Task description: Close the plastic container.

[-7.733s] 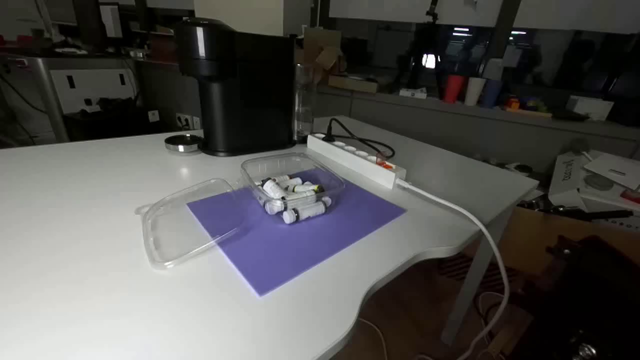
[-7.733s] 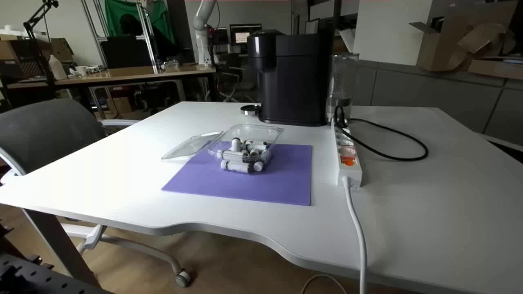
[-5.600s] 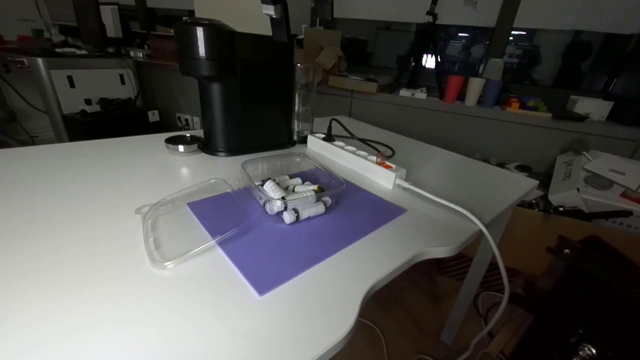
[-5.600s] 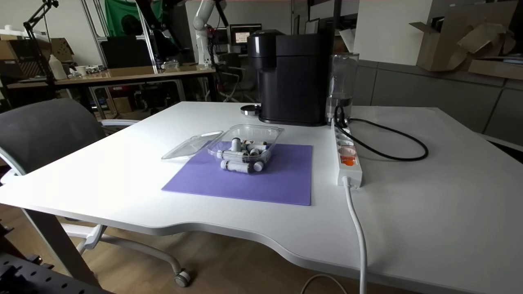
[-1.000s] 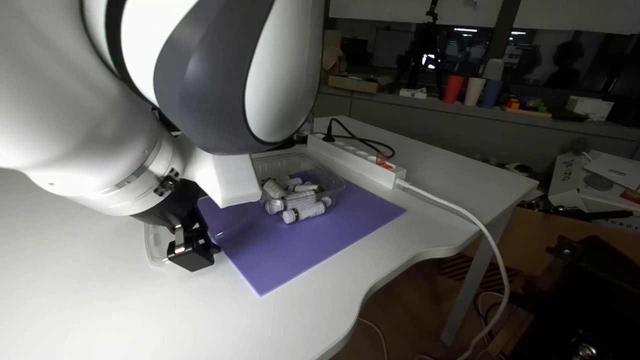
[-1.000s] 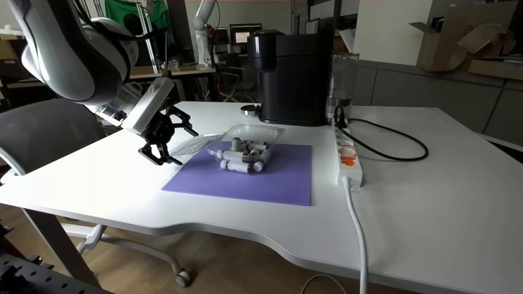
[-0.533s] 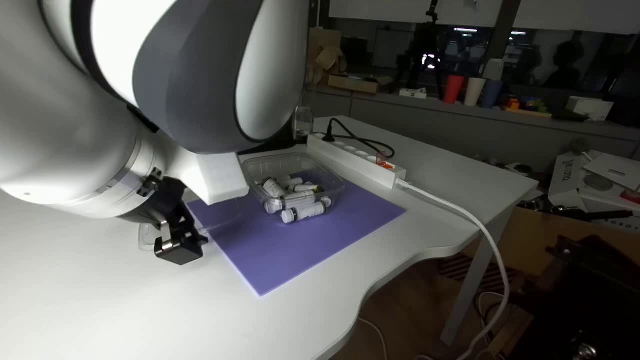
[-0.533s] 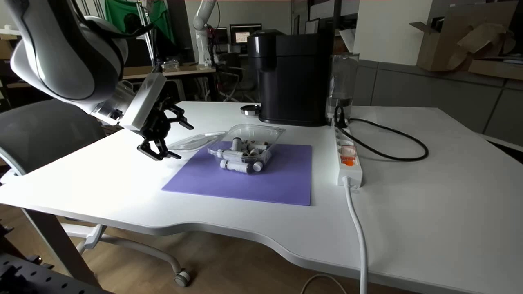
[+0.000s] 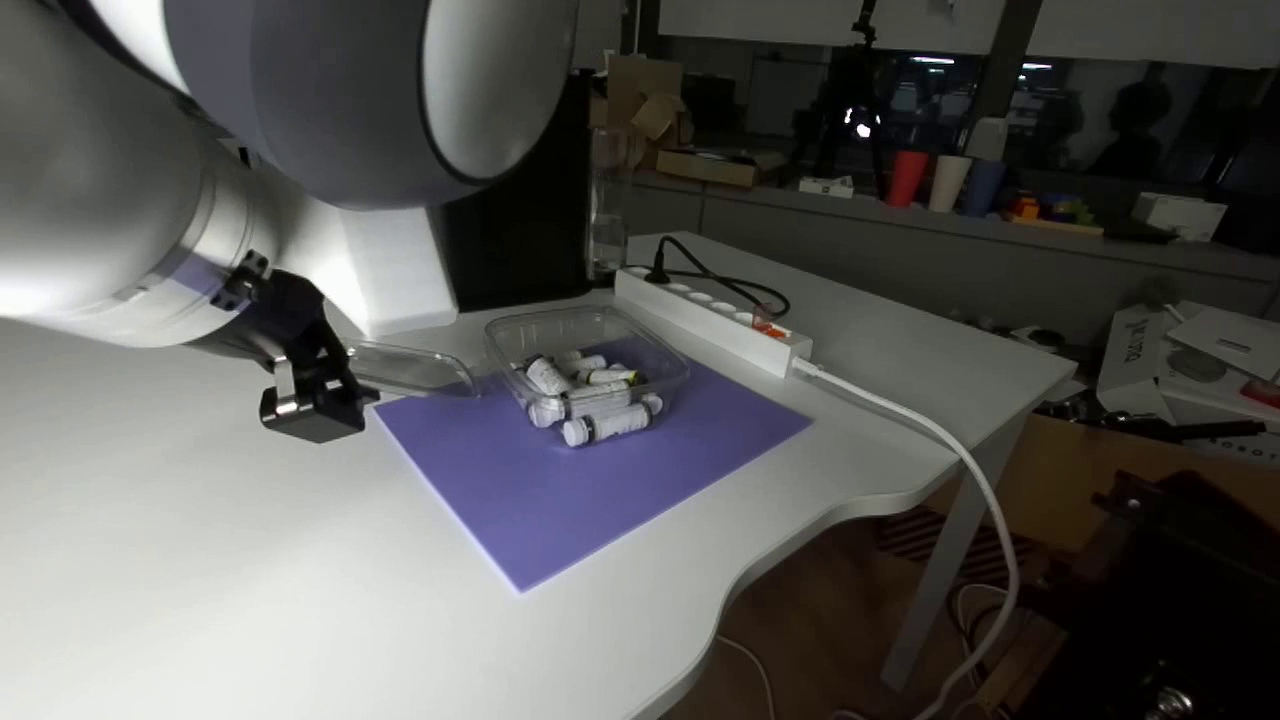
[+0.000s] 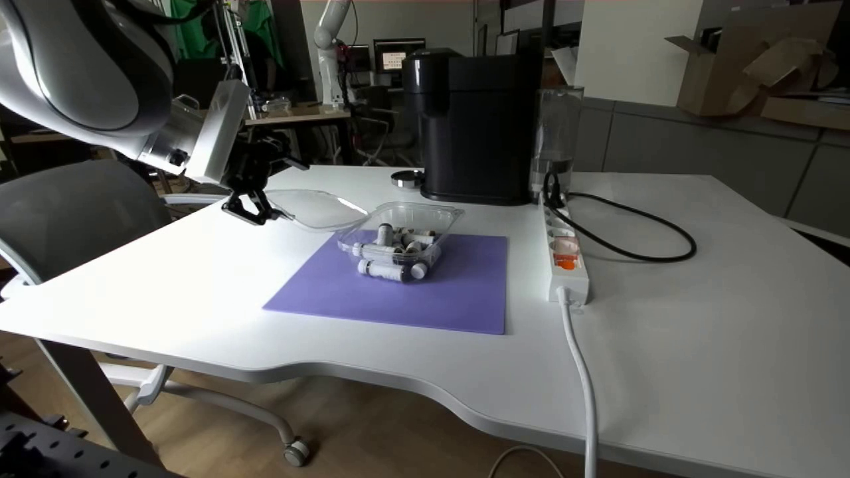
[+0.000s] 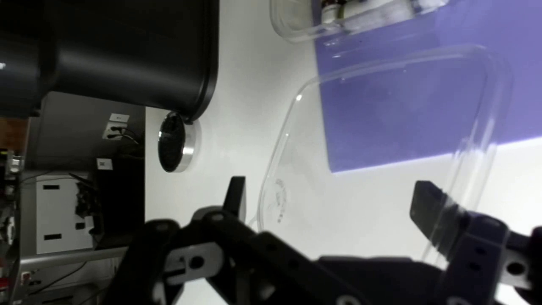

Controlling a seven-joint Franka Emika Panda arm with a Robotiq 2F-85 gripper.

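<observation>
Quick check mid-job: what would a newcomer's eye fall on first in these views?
Probably the big white-and-grey arm, filling the upper left of an exterior view, its gripper open at the clear lid. Next comes the vivid purple mat on the white table, with the open plastic container of small white-labelled bottles mostly on it. Behind these, in an exterior view, stands a bulky black machine.

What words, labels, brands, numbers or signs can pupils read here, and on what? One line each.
"ROBOT", perhaps cut off by picture edge: white packaging.
Sideways lettering on that packaging: too blurred.
Mark on the clear lid: too blurred.
Labels on bottles: too small.
Monitor: too small.
</observation>
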